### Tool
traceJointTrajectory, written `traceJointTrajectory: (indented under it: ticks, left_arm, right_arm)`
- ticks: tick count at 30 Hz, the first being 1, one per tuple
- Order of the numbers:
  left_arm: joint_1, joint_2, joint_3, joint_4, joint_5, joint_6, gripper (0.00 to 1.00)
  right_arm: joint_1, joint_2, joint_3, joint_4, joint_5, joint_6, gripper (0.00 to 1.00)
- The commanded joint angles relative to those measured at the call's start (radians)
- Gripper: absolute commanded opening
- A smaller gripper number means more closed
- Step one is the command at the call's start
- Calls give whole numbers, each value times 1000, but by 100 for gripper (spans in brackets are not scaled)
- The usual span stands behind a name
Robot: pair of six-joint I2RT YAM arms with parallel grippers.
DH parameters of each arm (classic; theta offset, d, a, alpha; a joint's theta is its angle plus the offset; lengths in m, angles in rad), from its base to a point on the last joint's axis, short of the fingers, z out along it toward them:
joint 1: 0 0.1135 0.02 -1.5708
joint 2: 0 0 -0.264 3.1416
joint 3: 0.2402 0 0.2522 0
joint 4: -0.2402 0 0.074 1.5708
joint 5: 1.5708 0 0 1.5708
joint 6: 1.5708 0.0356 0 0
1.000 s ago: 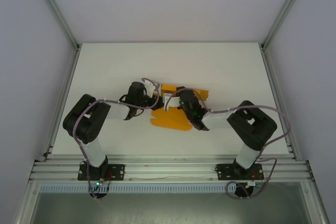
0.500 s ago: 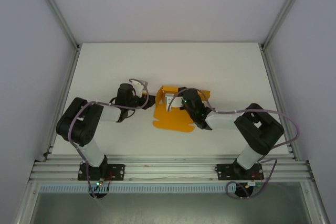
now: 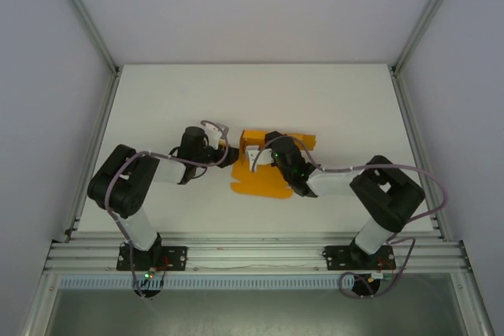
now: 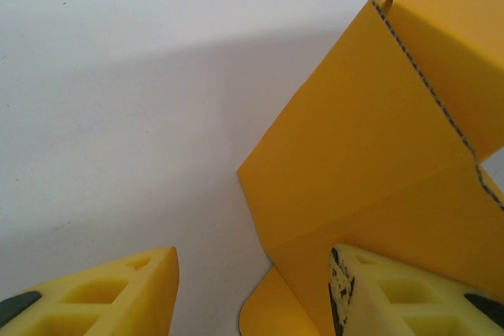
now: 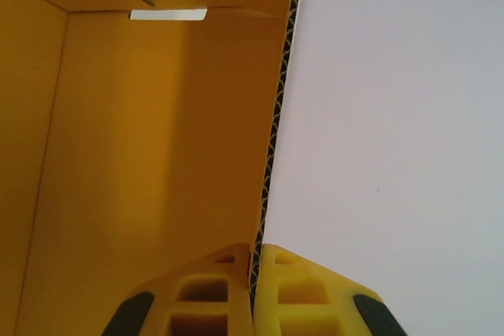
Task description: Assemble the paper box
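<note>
The paper box (image 3: 264,179) is bright orange card, partly folded, lying mid-table with one flat flap toward the near side and walls raised at its far end. My right gripper (image 3: 261,155) is over it and shut on the corrugated edge of an upright wall (image 5: 157,139), the card pinched between both yellow fingers (image 5: 209,293) of the right gripper (image 5: 253,273). My left gripper (image 3: 224,152) is at the box's left side, open. In the left wrist view the left gripper (image 4: 252,293) straddles a folded corner (image 4: 354,155), its right finger (image 4: 394,293) against the card.
The white table (image 3: 157,100) stretches away on all sides of the box. Aluminium frame rails (image 3: 252,253) run along the near edge and up both sides, with grey walls behind them.
The left gripper drew back to the left from the box, then came a little way back to its left side. The right gripper barely moved, and the card looks much as it did.
</note>
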Motion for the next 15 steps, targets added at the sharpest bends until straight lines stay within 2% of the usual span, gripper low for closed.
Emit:
traceJointTrajectory:
  ticks: [1, 8, 15]
  left_arm:
    - [-20, 23, 14, -14, 9, 33, 54]
    - [-53, 60, 64, -10, 52, 69, 64]
    - [-58, 81, 137, -11, 79, 108, 69]
  right_arm:
    - [9, 4, -45, -178, 51, -114, 0]
    - [14, 42, -53, -144, 73, -142, 0]
    - [16, 43, -43, -155, 55, -94, 0]
